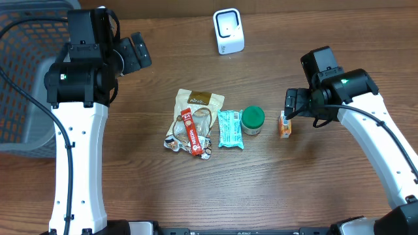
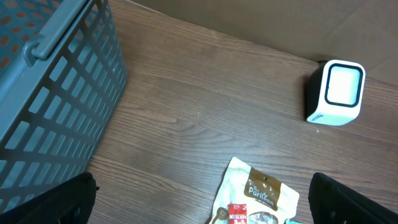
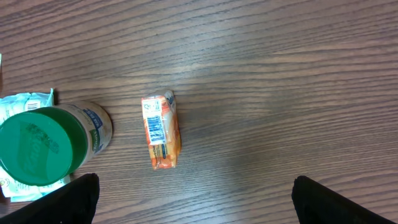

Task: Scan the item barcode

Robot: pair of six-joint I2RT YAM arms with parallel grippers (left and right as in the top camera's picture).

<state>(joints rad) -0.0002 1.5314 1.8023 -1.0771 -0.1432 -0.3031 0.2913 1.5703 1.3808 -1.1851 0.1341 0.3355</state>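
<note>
1. Overhead, the wooden bench [image 1: 313, 189] carries a blue basket [image 1: 26, 78] at its left edge.
2. The left arm [image 1: 78, 85] hangs by the basket, well apart from the goods, its jaws spread and empty.
3. The right arm [image 1: 339, 88] is nearer. Its jaws are spread wide, hold nothing, and hover just beside the orange carton [image 1: 285, 124].
4. The white scanner [image 1: 228, 31] stands at the far edge, well apart from the carton.
5. The carton lies flat beside the green-lidded jar [image 1: 253, 120], not touching it, with its long axis crossing the jaws' closing line.
6. Its barcode [image 3: 155, 129] faces up.
</note>
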